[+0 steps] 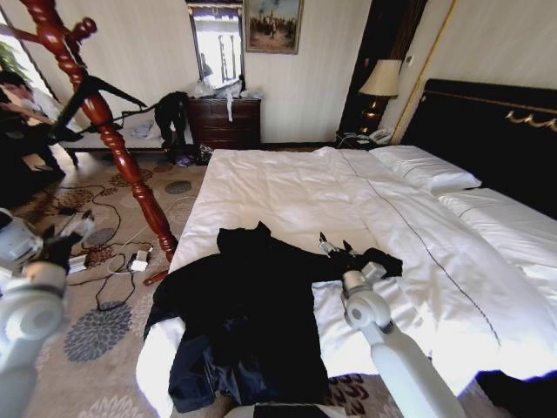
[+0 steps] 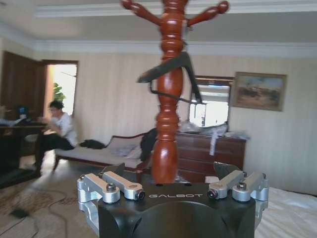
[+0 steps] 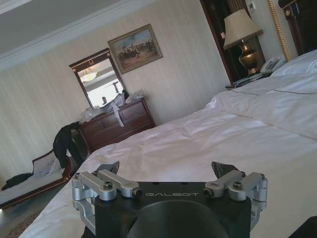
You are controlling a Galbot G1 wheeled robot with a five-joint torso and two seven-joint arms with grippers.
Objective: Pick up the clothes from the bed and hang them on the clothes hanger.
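Observation:
The clothes [image 1: 252, 322], a black coat with dark navy lining, lie spread over the near left corner of the bed [image 1: 296, 183], the hem hanging over the edge. My right gripper [image 1: 335, 246] is open and hovers just above the coat's right sleeve [image 1: 379, 259]; in the right wrist view the right gripper [image 3: 167, 171] holds nothing, with white duvet beyond it. The red-brown clothes hanger [image 1: 113, 144] stands on the carpet left of the bed. My left gripper [image 1: 77, 231] is raised well above its base, and the left gripper [image 2: 170, 171] is open, facing the clothes hanger post [image 2: 168, 109].
A black coat hanger hangs on the stand. Cables and a power strip [image 1: 137, 259] lie on the carpet by its foot. A dark dresser [image 1: 224, 122] stands at the far wall, a lamp [image 1: 381, 80] beside the black headboard [image 1: 487, 131]. A person sits far left.

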